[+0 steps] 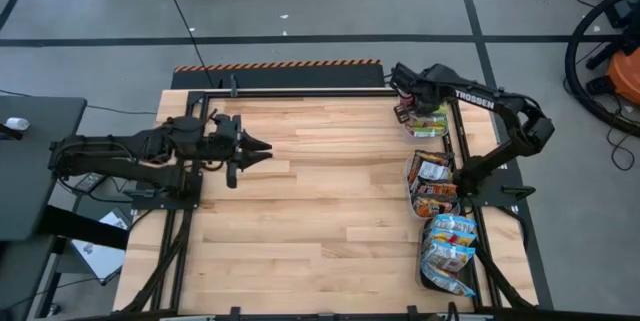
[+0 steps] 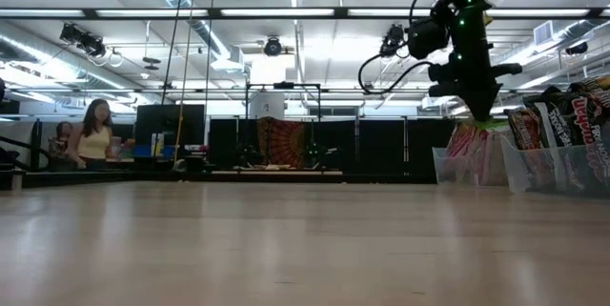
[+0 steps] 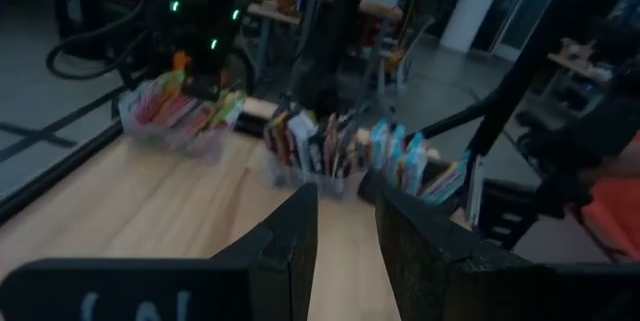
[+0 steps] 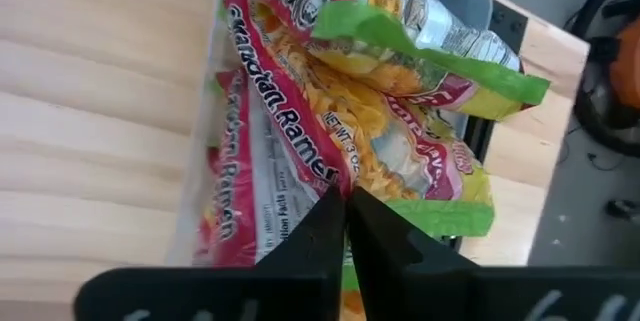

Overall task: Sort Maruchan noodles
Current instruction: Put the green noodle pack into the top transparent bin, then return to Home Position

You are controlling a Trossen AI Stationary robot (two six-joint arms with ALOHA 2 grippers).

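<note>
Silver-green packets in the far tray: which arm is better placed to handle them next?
Right. The right pincer hangs directly over the far tray of silver-green packets, fingers closed; the left pincer waits across the table.

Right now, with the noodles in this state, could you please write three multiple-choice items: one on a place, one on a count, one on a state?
1. Where is the right claw?
A. Over the tray at the table's far right corner
B. Over the table's middle
C. At the near left corner

2. How many clear trays of noodle packets stand along the table's right edge?
A. One
B. Three
C. Five

3. How are the left claw fingers?
A. Clamped on a packet
B. Open, holding nothing
C. Out of sight

Answers:
1 A: the high view shows it above the far tray, among the green-edged packets.
2 B: far tray, middle tray and near tray.
3 B: the left wrist view shows a gap between the fingers, nothing in it.
</note>
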